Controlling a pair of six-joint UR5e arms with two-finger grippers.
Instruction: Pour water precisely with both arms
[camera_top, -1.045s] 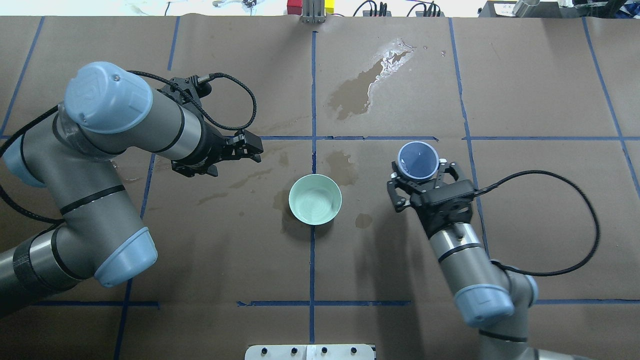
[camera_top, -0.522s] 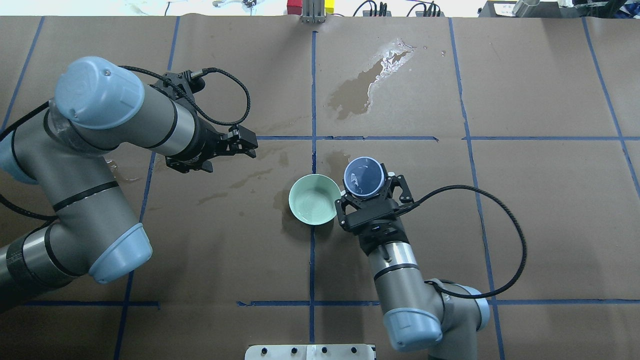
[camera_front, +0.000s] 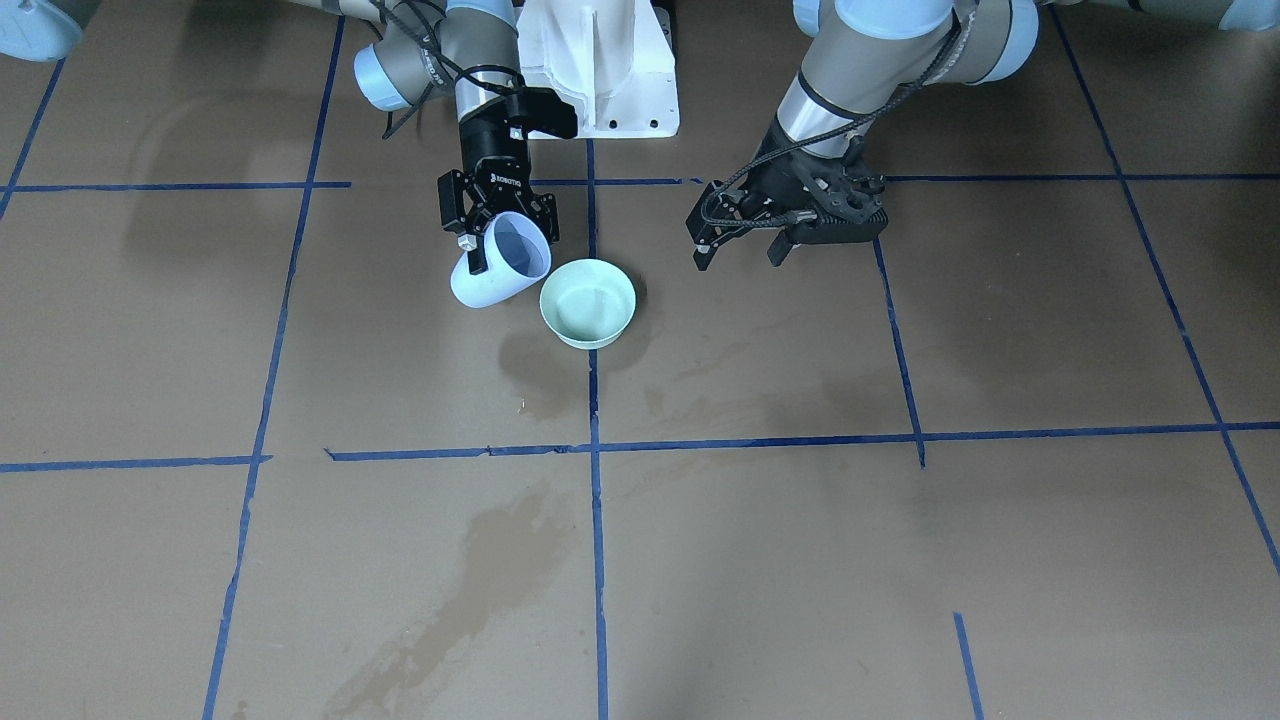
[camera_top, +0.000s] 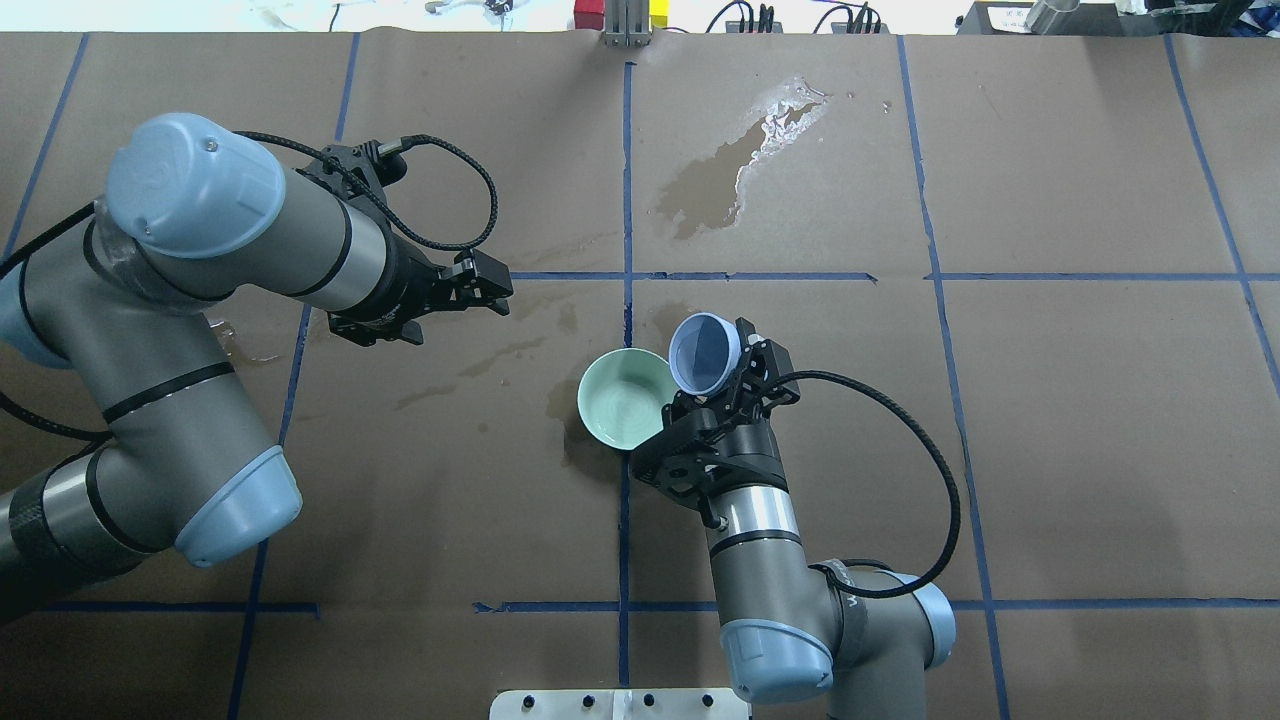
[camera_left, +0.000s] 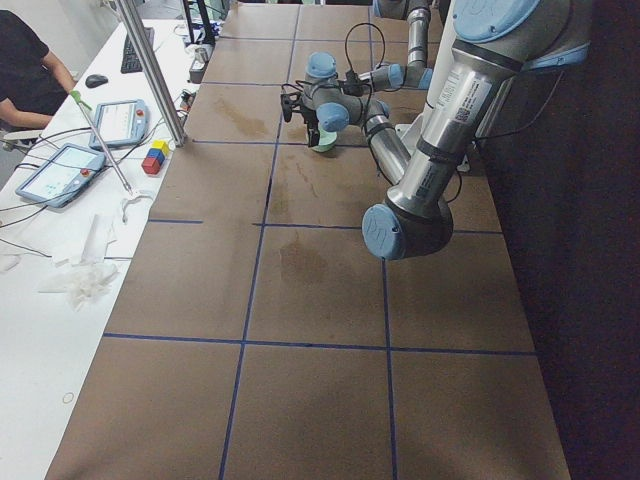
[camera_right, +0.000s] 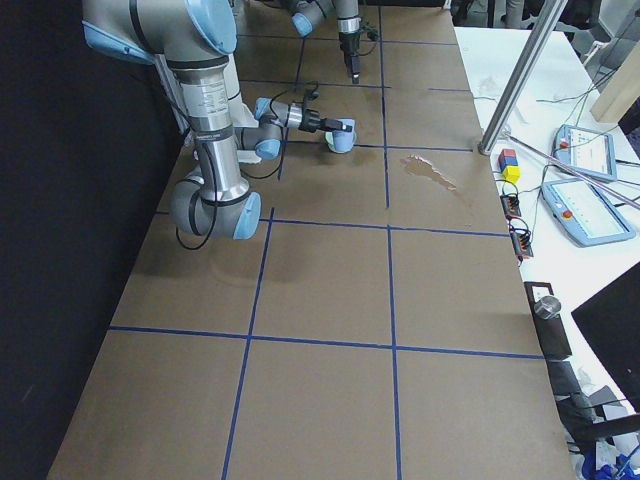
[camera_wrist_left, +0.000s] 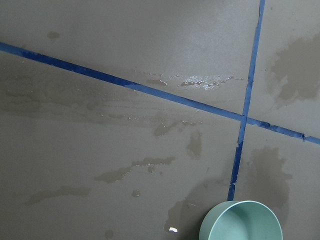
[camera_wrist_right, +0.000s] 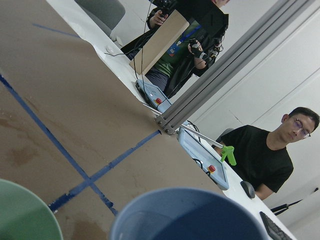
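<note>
Pale blue cup (camera_top: 705, 352), clasped firmly by the right gripper (camera_top: 725, 375), tilts with its lip toward the rim of a mint-green bowl (camera_top: 620, 405), seemingly to pour. The water cannot be made out in either vessel. The left gripper (camera_front: 738, 250) hangs empty, fingers spread, apart from the bowl, likely keeping clear.

The bench (camera_top: 1100, 450) wears brown paper gridded with blue tape (camera_top: 1100, 276). An aluminium post (camera_right: 520, 80) stands at its far edge, and a dark wet stain (camera_right: 430, 172) spreads on the paper near the post's foot. Past the post runs a white desk (camera_right: 600, 270) carrying two tablets (camera_right: 585, 210). Farther off behind the post is a plain white wall (camera_wrist_right: 300, 50).
</note>
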